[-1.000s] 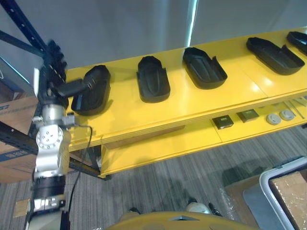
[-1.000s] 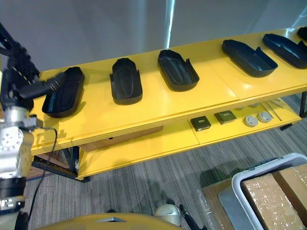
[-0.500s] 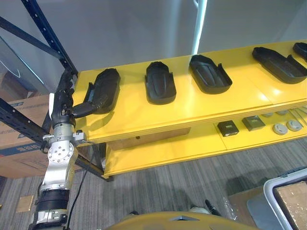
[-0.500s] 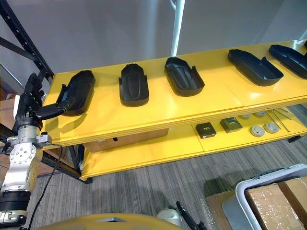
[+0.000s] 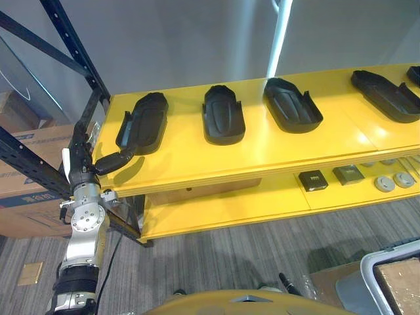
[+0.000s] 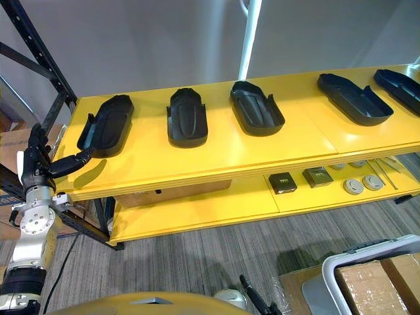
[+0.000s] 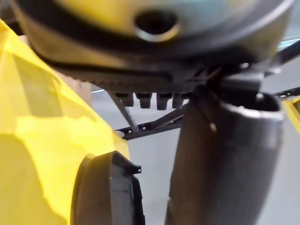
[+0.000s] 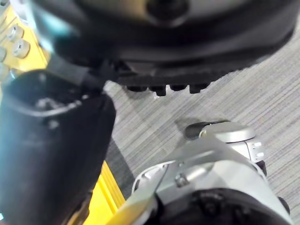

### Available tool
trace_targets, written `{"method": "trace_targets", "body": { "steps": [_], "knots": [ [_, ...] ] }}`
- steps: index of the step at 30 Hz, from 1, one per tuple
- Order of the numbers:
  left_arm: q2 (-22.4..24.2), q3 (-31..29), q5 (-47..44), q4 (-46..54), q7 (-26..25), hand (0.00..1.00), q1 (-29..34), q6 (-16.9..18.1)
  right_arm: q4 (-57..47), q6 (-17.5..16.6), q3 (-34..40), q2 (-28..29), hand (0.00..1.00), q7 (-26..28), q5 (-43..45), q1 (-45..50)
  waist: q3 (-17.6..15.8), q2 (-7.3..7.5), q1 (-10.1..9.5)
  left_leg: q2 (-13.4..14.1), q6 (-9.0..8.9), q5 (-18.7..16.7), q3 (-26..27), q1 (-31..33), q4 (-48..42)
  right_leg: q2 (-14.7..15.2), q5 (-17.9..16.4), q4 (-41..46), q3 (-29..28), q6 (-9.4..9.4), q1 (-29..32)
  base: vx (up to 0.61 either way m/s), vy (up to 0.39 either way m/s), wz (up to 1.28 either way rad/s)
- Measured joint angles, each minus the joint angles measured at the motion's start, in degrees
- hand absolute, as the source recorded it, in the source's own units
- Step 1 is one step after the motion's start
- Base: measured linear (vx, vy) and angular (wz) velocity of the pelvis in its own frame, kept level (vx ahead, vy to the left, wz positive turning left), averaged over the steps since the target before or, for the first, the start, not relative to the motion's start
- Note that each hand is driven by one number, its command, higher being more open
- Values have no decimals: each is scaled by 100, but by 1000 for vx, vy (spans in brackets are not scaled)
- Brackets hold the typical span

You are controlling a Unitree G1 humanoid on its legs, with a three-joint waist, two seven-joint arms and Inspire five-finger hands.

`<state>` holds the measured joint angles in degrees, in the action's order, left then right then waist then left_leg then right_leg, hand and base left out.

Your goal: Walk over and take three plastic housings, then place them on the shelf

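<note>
Three black housings lie in a row on the top board of the yellow shelf [image 5: 197, 164]: the leftmost housing [image 5: 143, 123] at the upper left of the frame, a second housing [image 5: 224, 115] beside it and a third housing [image 5: 292, 105] nearer the middle, with more of them toward the upper right. The left hand [image 5: 82, 167] sits at the shelf's left corner, at the left middle of the frame. It holds nothing, its fingers are straight, and its thumb [image 7: 225, 164] points toward the near end of the leftmost housing. In the left wrist view a thin gap shows between the two, so they are just beside each other, not touching. The placing looks as good as done, and the step in hand seems to be getting the hand clear. To do that well, draw the hand straight back and down from the shelf edge, thumb kept off the housing's rim so nothing is dragged toward the corner, and steer wide of the dark rack post [image 5: 69, 39] close by on the left. The right hand [image 8: 178, 47] hangs over the grey floor [image 8: 243, 84]; it is open.
</note>
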<state>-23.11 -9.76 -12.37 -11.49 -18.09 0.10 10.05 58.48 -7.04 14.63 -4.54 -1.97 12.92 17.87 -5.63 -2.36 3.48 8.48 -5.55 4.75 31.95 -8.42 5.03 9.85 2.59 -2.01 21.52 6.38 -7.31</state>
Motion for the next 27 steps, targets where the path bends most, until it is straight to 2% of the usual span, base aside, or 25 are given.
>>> {"method": "trace_targets", "body": {
  "steps": [13,15,27],
  "knots": [
    [20,27,-567,-476,962,100,31,2,39,50,59,-21,100,139,-24,-29,-10,-10,-2,2,-14,-12,67,-2,4,-7,-24,-17,-74,-37,32,-1,0,-2],
    [14,27,-959,-804,1225,100,29,174,39,51,75,-21,100,161,-28,-21,-13,-13,35,10,-36,-29,115,-21,1,-17,-21,-21,-128,-33,42,12,-2,-9],
    [14,10,-1007,-1054,1340,100,28,418,37,53,168,-18,100,201,-131,-31,-16,-23,11,26,-83,-77,287,-150,-13,-40,-15,-12,-293,-25,32,1,0,-7]
  ]
}}
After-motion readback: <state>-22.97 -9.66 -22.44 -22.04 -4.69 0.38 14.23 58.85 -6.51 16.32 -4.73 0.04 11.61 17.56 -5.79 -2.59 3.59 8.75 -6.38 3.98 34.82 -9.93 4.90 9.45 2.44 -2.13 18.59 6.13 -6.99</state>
